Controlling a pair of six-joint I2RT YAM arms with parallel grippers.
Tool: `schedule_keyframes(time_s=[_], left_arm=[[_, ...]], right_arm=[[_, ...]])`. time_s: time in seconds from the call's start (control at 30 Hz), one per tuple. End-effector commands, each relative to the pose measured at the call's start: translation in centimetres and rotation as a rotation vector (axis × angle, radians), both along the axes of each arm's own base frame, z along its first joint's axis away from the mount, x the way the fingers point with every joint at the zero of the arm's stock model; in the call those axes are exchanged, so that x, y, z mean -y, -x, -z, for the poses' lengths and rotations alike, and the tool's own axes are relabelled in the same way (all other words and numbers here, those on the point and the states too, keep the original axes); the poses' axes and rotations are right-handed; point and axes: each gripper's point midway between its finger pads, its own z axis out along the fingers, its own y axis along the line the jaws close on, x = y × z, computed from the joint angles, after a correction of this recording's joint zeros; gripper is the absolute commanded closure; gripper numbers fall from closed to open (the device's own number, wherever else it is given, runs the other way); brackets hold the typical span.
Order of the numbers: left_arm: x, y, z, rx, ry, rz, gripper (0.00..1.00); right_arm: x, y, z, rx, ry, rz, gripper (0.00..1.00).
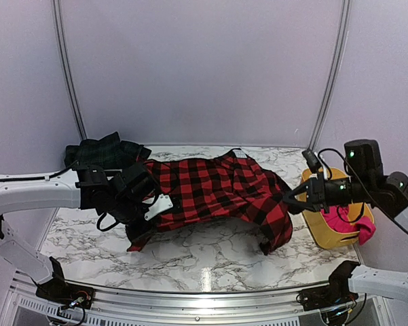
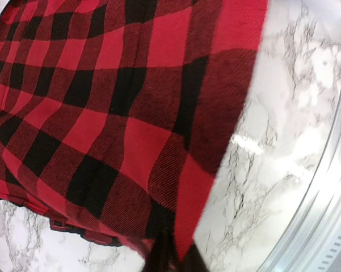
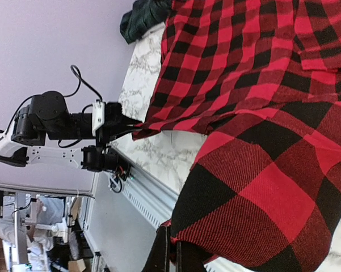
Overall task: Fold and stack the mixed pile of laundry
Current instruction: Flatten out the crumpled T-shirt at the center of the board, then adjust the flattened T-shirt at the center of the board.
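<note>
On the middle of the marble table [image 1: 210,261], the red-and-black checked garment [image 1: 217,187] is held spread out between the two arms. Its left edge is pinched by the left gripper [image 1: 151,197], and its right edge is pinched by the right gripper [image 1: 293,198]. In each wrist view the dark fingertips are seen at the bottom of the frame with a fold of checked cloth caught between them, with the right jaws closed tight on the fabric and the left jaws slightly open. The cloth sags between the two grips, and its lower corners droop toward the tabletop; whether they rest on it cannot be told. The dark green-black plaid garment [image 1: 105,153] is bunched at the far left corner of the table, behind the left arm and apart from the checked cloth. The magenta-pink garment [image 1: 339,219] is seen lying in the yellow tub [image 1: 320,232] at the right edge of the table, under the right arm, with part of it draped over the tub's near rim.
</note>
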Motion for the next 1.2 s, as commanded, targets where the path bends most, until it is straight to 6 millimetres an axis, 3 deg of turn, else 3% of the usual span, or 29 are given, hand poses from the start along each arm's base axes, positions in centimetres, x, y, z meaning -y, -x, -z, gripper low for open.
schedule_keyframes(time_s=[0.0, 0.07, 0.17, 0.23, 0.27, 0.33, 0.4, 0.53, 0.67, 0.73, 0.97, 1.17], left_arm=[[-3.8, 0.4, 1.7, 0.028, -0.184, -0.064, 0.72], [-3.9, -0.6, 0.4, 0.073, -0.14, -0.131, 0.46], [-3.9, -3.4, -3.0, 0.116, 0.024, -0.277, 0.21], [-4.6, -5.5, -4.6, 0.132, 0.127, -0.4, 0.04], [-5.2, -6.6, -5.1, 0.14, 0.159, -0.457, 0.01], [-5.8, -8.7, -5.5, 0.116, 0.211, -0.544, 0.01], [-6.3, -10.7, -5.0, 0.085, 0.221, -0.627, 0.01], [-4.9, -13.2, -2.0, -0.052, 0.225, -0.693, 0.02], [-3.7, -15.0, 2.7, -0.202, 0.198, -0.752, 0.18], [-4.1, -16.0, 4.4, -0.238, 0.181, -0.801, 0.27], [-7.7, -19.3, 10.0, -0.326, 0.099, -0.92, 0.43], [-11.6, -23.2, 13.5, -0.303, -0.04, -0.985, 0.47]], right_arm=[[0.4, 5.0, 4.4, -0.265, 0.01, -0.028, 1.0], [-0.2, 6.6, 5.8, -0.342, -0.012, -0.076, 1.0], [-1.2, 8.9, 6.9, -0.412, -0.012, -0.188, 0.98], [-1.7, 8.4, 5.6, -0.348, 0.018, -0.24, 0.72], [-2.0, 7.5, 4.6, -0.295, 0.041, -0.245, 0.6], [-2.7, 5.2, 2.8, -0.189, 0.091, -0.247, 0.45], [-2.7, 2.3, 2.9, -0.132, 0.174, -0.214, 0.37], [-1.3, -5.0, 5.0, -0.097, 0.255, -0.083, 0.37], [0.3, -12.2, 8.1, -0.052, 0.297, 0.038, 0.4], [0.3, -14.6, 10.0, -0.049, 0.331, 0.049, 0.42], [-0.2, -18.9, 16.3, -0.104, 0.39, 0.053, 0.43], [-1.2, -21.0, 20.7, -0.163, 0.408, 0.018, 0.45]])
